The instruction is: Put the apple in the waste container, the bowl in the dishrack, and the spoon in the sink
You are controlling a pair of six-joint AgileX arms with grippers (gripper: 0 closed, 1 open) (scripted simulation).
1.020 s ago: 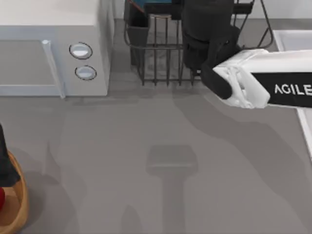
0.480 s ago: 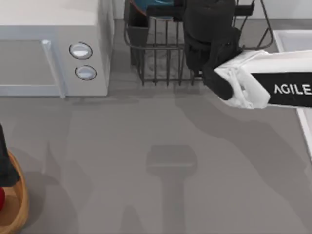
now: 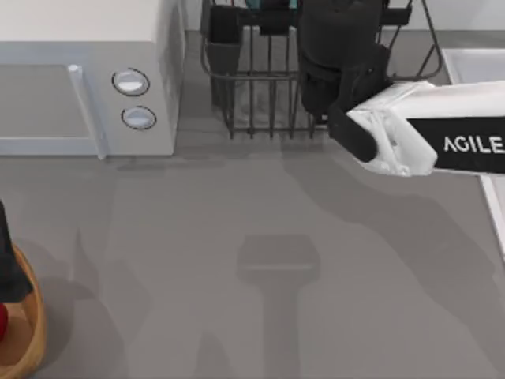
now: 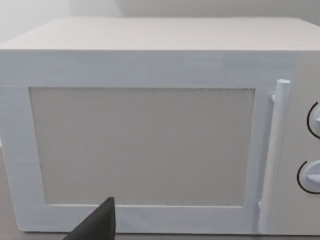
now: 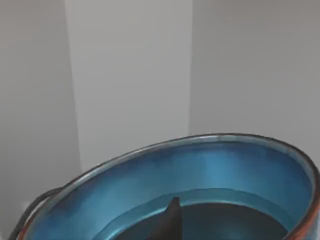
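My right gripper (image 3: 267, 13) reaches over the back of the dark wire dishrack (image 3: 260, 87), shut on the bowl (image 5: 200, 175). The bowl is blue-teal inside with a thin reddish-brown rim. It is tilted up toward the wall, and one dark fingertip (image 5: 170, 222) lies inside it. A sliver of its teal (image 3: 254, 2) shows at the top edge of the top view. The red apple (image 3: 2, 324) lies in the tan waste container (image 3: 28, 339) at the lower left, below my left arm (image 3: 8, 264). The sink's pale rim (image 3: 473, 59) runs along the right side. The spoon is out of view.
A white microwave (image 3: 87, 79) stands at the back left, its door (image 4: 145, 145) close in front of the left wrist camera. The rack's dark cutlery cup (image 3: 223, 51) sits at its left front corner. Bare grey tabletop (image 3: 260, 268) spans the middle and front.
The right gripper has carried the bowl farther back over the dishrack, so less of its teal shows at the top edge. The left arm has not moved.
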